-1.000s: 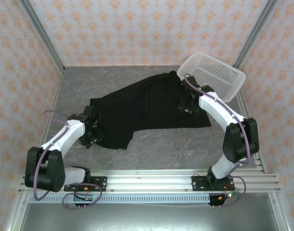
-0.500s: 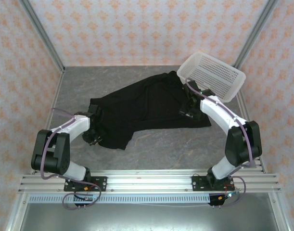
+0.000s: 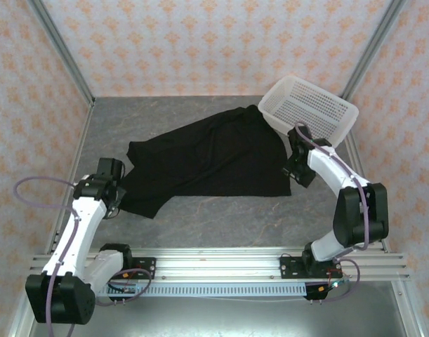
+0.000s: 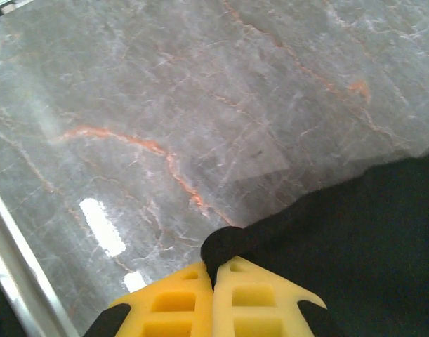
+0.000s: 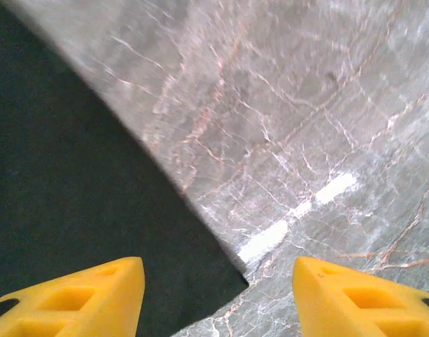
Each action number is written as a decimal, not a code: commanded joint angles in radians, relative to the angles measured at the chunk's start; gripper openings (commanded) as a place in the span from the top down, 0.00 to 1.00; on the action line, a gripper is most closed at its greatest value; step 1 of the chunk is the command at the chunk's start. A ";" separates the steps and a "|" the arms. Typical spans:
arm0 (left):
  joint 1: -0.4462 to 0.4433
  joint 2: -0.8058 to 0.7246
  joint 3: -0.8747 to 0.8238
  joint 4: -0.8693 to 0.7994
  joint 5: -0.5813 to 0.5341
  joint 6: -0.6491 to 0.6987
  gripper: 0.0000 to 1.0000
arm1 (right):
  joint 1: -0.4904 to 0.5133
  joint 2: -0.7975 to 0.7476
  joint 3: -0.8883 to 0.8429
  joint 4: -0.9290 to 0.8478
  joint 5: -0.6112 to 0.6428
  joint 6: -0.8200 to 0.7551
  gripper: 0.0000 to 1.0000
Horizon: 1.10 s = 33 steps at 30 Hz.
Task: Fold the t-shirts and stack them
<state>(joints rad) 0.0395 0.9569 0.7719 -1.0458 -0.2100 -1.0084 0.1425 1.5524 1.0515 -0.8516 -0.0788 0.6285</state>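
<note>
The black t-shirt (image 3: 207, 158) lies spread across the middle of the grey table, plain black side up. My left gripper (image 3: 119, 191) is at its near left edge. In the left wrist view the yellow fingers (image 4: 172, 302) are pressed together on a small bunched fold of the t-shirt (image 4: 232, 242). My right gripper (image 3: 294, 174) hovers over the shirt's near right corner. In the right wrist view the right gripper (image 5: 218, 281) is open, one finger over the t-shirt (image 5: 74, 189) and the other over bare table, with the corner between them and nothing gripped.
A white perforated basket (image 3: 309, 109) sits tilted at the back right, touching the shirt's far end. Patterned walls with metal posts enclose the table (image 3: 221, 217). An aluminium rail (image 3: 214, 265) runs along the near edge. Bare marble lies in front of the shirt.
My left gripper shut on the shirt's edge and pulled it left and nearer, stretching the cloth flatter. The right gripper slid right off the shirt to its corner and opened wider.
</note>
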 commanded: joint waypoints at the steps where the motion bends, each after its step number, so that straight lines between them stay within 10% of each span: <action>1: 0.005 0.025 0.007 -0.030 0.000 -0.026 1.00 | -0.001 0.028 -0.040 0.004 -0.068 0.021 0.41; 18: 0.005 -0.004 0.000 0.026 0.113 0.049 1.00 | 0.039 0.061 -0.147 0.177 -0.135 0.049 0.41; 28: 0.005 -0.046 0.030 0.066 0.198 0.046 1.00 | 0.033 0.019 -0.122 0.212 -0.143 0.051 1.00; 33: 0.005 -0.070 0.196 0.070 0.188 0.016 1.00 | 0.088 -0.050 0.096 0.148 -0.165 -0.018 1.00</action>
<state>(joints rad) 0.0395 0.9115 0.8471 -1.0031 -0.0113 -0.9718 0.1982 1.5715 1.0157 -0.6968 -0.2390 0.6579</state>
